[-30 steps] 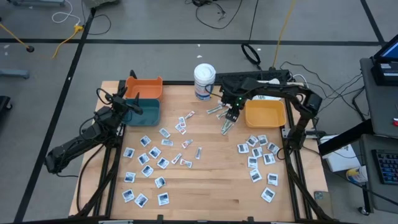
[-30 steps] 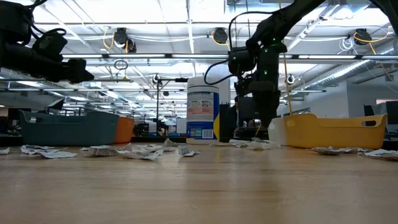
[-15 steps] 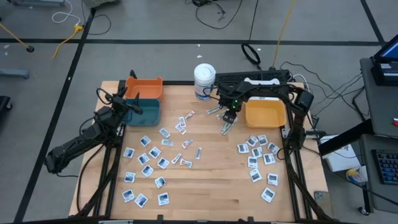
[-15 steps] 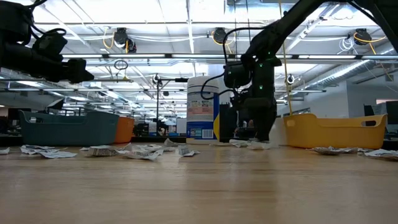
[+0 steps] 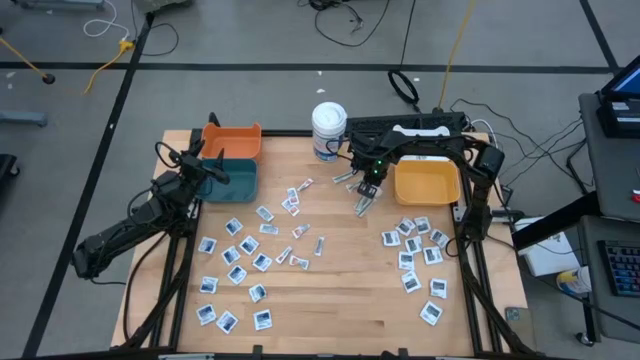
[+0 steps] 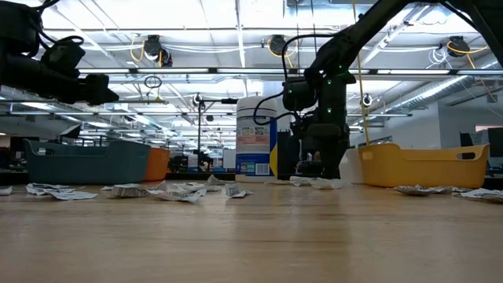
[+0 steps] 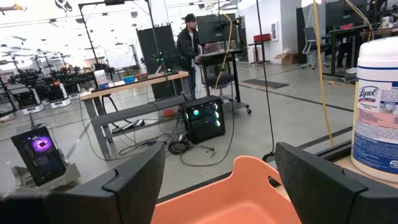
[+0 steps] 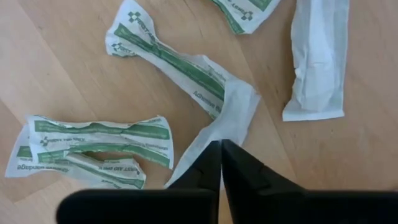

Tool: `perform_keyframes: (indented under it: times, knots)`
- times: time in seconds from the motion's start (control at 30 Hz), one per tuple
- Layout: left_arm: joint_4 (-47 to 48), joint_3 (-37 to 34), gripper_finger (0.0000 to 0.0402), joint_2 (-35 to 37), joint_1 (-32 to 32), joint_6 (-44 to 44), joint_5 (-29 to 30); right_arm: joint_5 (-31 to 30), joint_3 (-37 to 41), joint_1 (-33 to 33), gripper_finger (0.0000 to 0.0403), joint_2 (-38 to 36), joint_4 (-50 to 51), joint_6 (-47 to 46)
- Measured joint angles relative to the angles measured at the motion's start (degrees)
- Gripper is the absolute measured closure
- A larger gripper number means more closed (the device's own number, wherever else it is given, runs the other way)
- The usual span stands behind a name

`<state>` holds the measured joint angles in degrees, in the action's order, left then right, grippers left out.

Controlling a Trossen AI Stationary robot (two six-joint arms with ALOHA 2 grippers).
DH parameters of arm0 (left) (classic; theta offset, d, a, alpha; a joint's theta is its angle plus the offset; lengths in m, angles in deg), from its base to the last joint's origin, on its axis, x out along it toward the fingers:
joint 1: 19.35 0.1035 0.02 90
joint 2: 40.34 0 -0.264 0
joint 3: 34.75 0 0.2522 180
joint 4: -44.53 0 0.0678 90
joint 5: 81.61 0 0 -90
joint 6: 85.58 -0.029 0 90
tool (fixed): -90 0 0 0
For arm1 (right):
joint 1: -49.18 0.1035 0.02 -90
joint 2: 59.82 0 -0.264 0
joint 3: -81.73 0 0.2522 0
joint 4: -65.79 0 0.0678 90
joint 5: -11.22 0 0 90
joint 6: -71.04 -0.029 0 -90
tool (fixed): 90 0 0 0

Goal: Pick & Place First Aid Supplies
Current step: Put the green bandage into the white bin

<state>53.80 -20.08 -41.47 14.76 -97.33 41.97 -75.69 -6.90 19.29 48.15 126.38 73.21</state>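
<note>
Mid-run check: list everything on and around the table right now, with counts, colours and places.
Square white-and-blue sachets: dozens, in two scatters, table's left-front and right side.
Narrow white wrapped strips with green print: a handful, back-centre by the right gripper.
Tall white cylindrical tub with blue label: one, back edge.
Orange plastic bin: one, back-left corner.
Teal plastic bin: one, just in front of the orange one.
Yellow plastic bin: one, back-right.
Wooden table: one, light wood.
Person in dark clothes: one, at a far bench.
Left gripper: open, raised over the teal bin.
Right gripper: shut on a strip, low at the table.
</note>
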Motion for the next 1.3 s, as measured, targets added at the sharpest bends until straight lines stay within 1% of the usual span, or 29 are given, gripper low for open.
perform_keyframes:
  times: [0.2, 0.5, 0.73, 0.83, 1.0, 1.1, 1.2, 1.3]
  knots:
    - [0.0, 0.0, 0.0094, 0.0, 0.0, 0.0, 0.0, 0.0, 0.0, 0.0, 0.0402, -0.1, 0.2, -1.4]
    - [0.0, 0.0, 0.0094, 0.0, 0.0, 0.0, 0.0, 0.1, -0.3, -0.2, 0.0402, -3.6, 5.7, -2.6]
    - [0.0, 0.0, 0.0094, 0.0, 0.0, 0.0, 0.0, 0.1, -0.3, -0.2, 0.0397, -4.5, 5.8, -3.0]
    - [0.0, 0.0, 0.0094, 0.0, 0.0, 0.0, 0.0, 0.2, -0.3, -0.3, 0.0369, -4.5, 5.8, -3.4]
    - [0.0, 0.0, 0.0094, 0.0, 0.0, 0.0, 0.0, 0.2, -0.3, -0.3, 0.0287, -4.5, 5.3, -4.5]
    - [0.0, 0.0, 0.0094, 0.0, 0.0, 0.0, 0.0, 1.8, -0.3, -0.5, 0.0251, -4.5, 5.0, -4.6]
    - [0.0, 0.0, 0.0094, 0.0, 0.0, 0.0, 0.0, 3.1, -0.3, -0.5, 0.0241, -3.9, 4.6, -6.0]
    - [0.0, 0.0, 0.0094, 0.0, 0.0, 0.0, 0.0, 2.9, 0.2, -0.5, 0.0246, -2.7, 3.5, -6.1]
